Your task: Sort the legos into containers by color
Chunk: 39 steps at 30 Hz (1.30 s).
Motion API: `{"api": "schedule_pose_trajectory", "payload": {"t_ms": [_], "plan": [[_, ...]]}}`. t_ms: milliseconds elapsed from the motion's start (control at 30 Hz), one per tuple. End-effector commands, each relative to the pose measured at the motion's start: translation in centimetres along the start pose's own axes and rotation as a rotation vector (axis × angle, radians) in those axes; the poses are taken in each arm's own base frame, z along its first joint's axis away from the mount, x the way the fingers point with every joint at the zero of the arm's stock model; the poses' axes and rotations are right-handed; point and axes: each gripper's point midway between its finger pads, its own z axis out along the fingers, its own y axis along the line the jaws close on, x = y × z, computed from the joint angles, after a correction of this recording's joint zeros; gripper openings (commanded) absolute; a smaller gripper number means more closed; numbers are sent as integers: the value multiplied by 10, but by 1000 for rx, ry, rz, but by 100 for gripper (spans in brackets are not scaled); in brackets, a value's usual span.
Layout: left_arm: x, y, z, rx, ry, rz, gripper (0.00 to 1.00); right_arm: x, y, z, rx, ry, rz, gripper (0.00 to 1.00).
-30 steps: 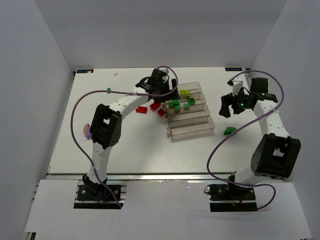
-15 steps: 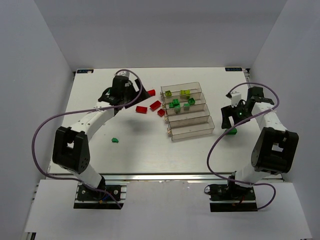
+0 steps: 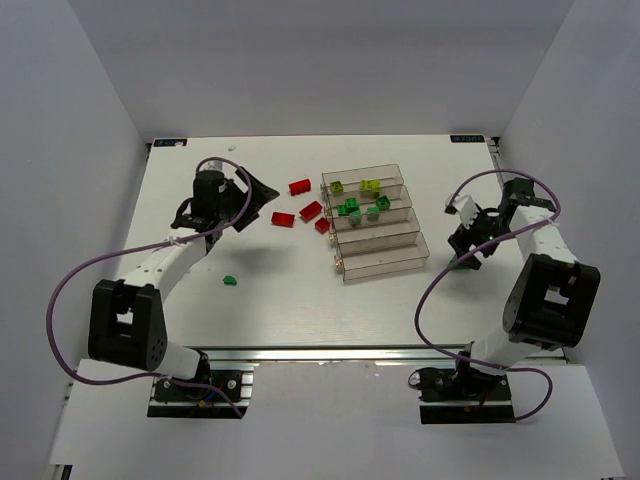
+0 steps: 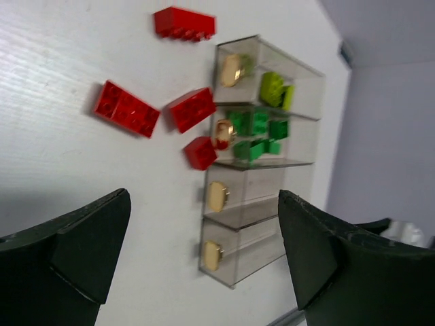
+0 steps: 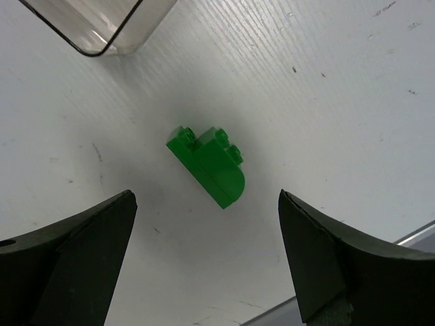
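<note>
Hovering above a green brick [image 5: 207,166] near a tray corner [image 5: 102,37], right tool [image 5: 204,200] stands released; left tool [image 4: 204,197] likewise, empty.

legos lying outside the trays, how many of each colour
red legos: 4
green legos: 2
total: 6 in view outside the trays
</note>
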Motion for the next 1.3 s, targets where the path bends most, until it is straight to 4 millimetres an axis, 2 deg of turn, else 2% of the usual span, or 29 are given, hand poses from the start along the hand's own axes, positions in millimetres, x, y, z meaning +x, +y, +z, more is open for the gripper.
{"api": "schedule_pose_trajectory", "payload": {"t_ms": [0,233,400,667,800,867,933,1000,1100,1133,1167,1200,1233,1267], "plan": [[-18,-27,-16,168,-44,-110,98,6,0,5,-41,-3,-176,89],[-31,-33,-25,208,-62,-107,98,11,3,19,-142,-9,-302,87],[-28,-49,-31,283,-37,-101,98,17,-3,34,-172,12,-332,84],[-22,-55,-37,318,-4,-148,98,25,-9,52,-204,44,-374,73],[-7,-53,-33,329,43,-190,98,34,-4,54,-203,63,-393,56],[3,-58,-31,343,74,-188,98,35,-3,48,-185,65,-427,49],[15,-68,-28,363,108,-177,98,36,0,45,-176,58,-437,35],[27,-83,-29,407,141,-161,98,30,-2,35,-144,42,-435,25],[44,-102,-30,471,187,-146,98,8,1,14,-111,-31,-411,20],[45,-110,-31,499,188,-137,98,-10,-4,-1,-75,-71,-426,18],[48,-113,-29,509,199,-131,98,-28,2,-10,-79,-147,-425,18],[56,-120,-31,529,228,-118,97,-38,10,-19,-98,-180,-386,15],[55,-129,-33,560,229,-102,97,-53,13,-28,-92,-222,-380,14],[58,-132,-31,567,244,-96,97,-81,17,-44,-73,-295,-405,13]]}}
